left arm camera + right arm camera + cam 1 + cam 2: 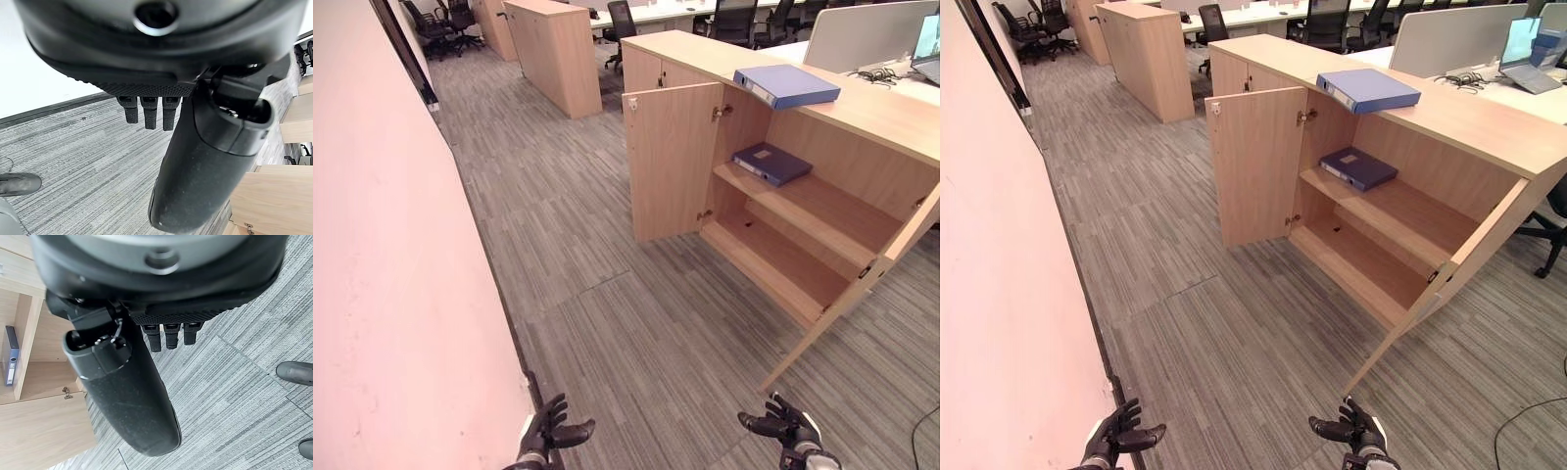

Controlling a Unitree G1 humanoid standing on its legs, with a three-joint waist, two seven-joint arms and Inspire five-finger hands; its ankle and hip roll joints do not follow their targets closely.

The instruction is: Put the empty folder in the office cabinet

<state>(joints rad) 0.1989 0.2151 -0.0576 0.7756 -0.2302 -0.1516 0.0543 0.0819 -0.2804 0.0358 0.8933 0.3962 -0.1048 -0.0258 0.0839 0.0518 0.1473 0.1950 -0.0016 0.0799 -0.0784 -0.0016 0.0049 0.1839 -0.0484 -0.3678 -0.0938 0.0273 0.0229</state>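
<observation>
Both hands empty, fingers relaxed: left hand (pixel 548 428), right hand (pixel 789 424), low over the carpet; folder (pixel 786 85) lies flat on the cabinet (pixel 677 164) top, doors open; you walk closer first, then lift it by both long edges; aim for the middle shelf beside the darker folder (pixel 771 163).

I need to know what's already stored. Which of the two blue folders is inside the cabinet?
The darker blue folder, lying flat on the upper shelf behind the open door. The lighter blue folder lies on the cabinet's top instead.
</observation>
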